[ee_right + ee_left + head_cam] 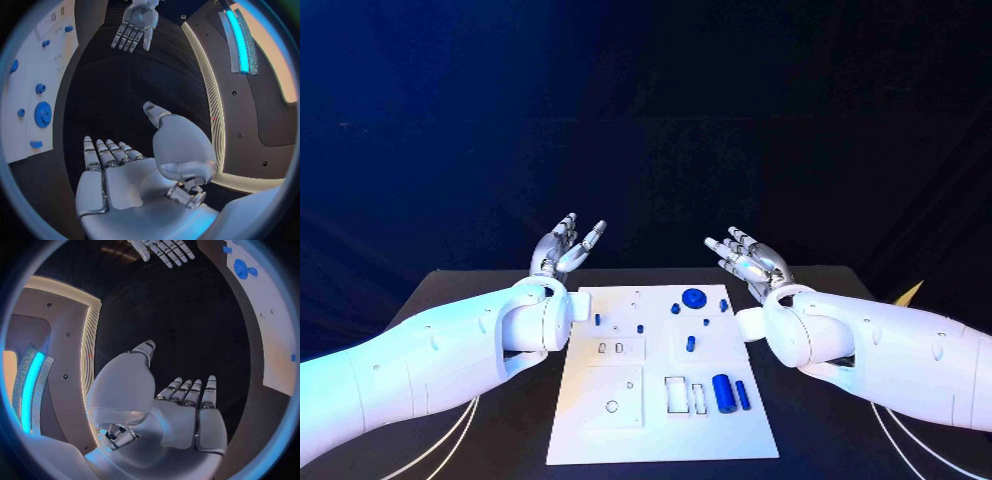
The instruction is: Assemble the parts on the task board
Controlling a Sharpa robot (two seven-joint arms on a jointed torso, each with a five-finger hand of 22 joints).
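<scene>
Hands flank the far end of the task board (661, 420): your left hand (565, 246) hovers past its far left corner, fingers apart and holding nothing, your right hand (750, 260) likewise past the far right corner. The long blue cylinder (723, 392) lies near the board's near right edge, its long axis running near to far, so your right hand is probably nearer.

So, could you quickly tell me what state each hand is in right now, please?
Left hand: open, fingers apart, holding nothing, raised beside the task board.
Right hand: open, fingers apart, holding nothing.
</scene>
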